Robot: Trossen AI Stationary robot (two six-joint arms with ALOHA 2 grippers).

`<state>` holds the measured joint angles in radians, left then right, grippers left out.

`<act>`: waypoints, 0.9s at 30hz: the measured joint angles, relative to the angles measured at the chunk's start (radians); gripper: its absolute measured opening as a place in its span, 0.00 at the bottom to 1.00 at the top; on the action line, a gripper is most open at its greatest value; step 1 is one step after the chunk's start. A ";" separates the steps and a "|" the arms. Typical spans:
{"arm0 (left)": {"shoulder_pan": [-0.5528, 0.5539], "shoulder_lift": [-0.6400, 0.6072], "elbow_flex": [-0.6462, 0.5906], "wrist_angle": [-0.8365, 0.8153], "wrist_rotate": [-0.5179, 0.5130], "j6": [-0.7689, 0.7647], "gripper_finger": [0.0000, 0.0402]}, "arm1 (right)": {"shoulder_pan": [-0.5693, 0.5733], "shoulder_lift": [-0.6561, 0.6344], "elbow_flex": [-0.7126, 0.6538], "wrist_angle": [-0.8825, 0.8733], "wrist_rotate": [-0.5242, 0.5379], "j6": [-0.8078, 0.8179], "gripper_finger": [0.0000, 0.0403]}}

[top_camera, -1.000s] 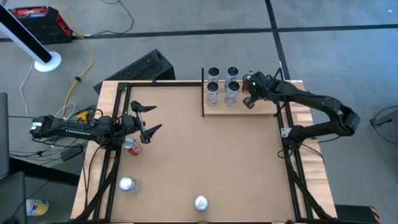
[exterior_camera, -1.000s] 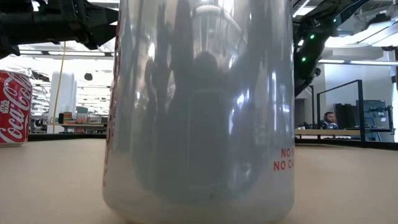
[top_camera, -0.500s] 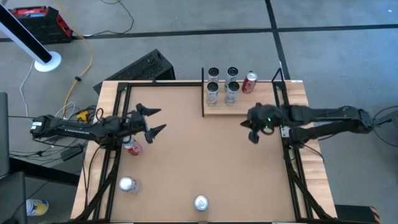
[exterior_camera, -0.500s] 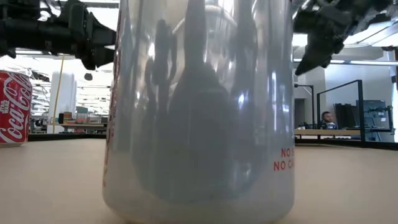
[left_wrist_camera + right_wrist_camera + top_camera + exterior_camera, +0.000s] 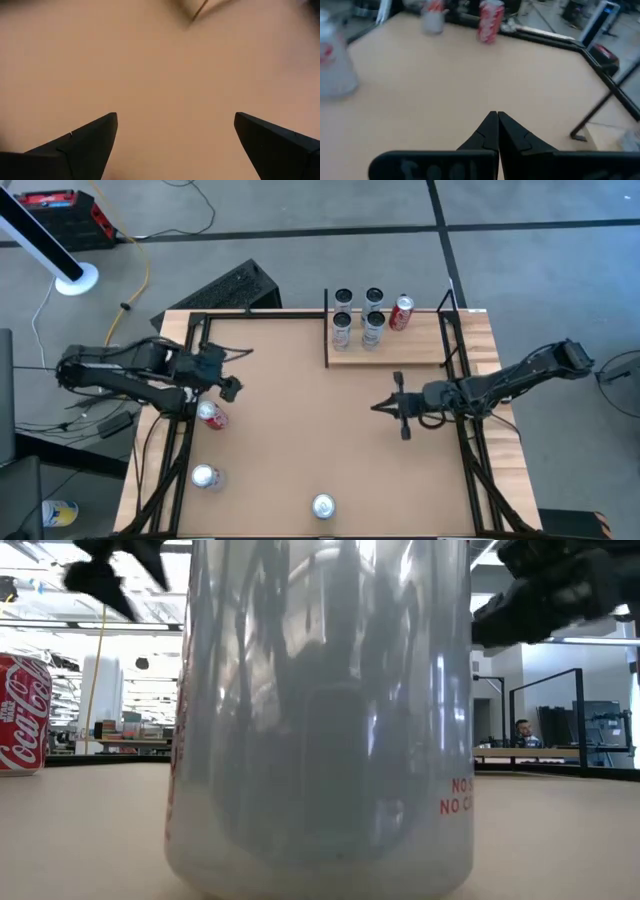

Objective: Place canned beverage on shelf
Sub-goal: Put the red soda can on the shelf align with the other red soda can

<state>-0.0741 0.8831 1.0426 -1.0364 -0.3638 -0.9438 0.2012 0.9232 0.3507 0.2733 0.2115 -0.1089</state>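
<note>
Brown tabletop (image 5: 300, 420) inside black frame; grey tiled floor (image 5: 520, 270) around.

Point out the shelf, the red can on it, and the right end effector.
shelf (image 5: 425, 352): high view, bare part of the plank.
red can (image 5: 402, 312): high view, its side.
right end effector (image 5: 378, 407): high view, shut fingertips.

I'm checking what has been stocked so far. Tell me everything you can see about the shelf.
The shelf is a pale, wood-grain plank lying flat at the table's far right corner, with a thin black rail along its left end. Four silver cans stand in a square beside the rail, with a red can to their right. No gripper touches it.
</note>
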 joint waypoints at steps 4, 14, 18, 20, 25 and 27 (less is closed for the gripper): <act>-0.027 0.114 0.136 -0.356 0.068 -0.213 0.96 | 0.038 -0.013 0.021 0.000 0.000 -0.109 0.06; -0.039 0.245 0.090 -0.494 0.199 -0.359 0.96 | 0.099 -0.056 0.050 -0.051 -0.008 -0.237 0.06; -0.039 0.263 0.013 -0.417 0.257 -0.334 0.96 | 0.097 -0.056 0.050 -0.057 -0.008 -0.242 0.06; -0.039 0.265 -0.032 -0.382 0.304 -0.311 0.96 | 0.098 -0.056 0.050 -0.062 -0.008 -0.253 0.06; -0.039 0.257 -0.109 -0.388 0.329 -0.319 0.96 | 0.098 -0.056 0.050 -0.089 -0.008 -0.259 0.06; -0.038 0.249 -0.133 -0.374 0.343 -0.321 0.96 | 0.097 -0.056 0.050 -0.090 -0.008 -0.258 0.06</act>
<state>-0.1125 1.1316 0.9096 -1.4100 -0.0205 -1.2648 0.2987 0.8675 0.4011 0.1837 0.2039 -0.3674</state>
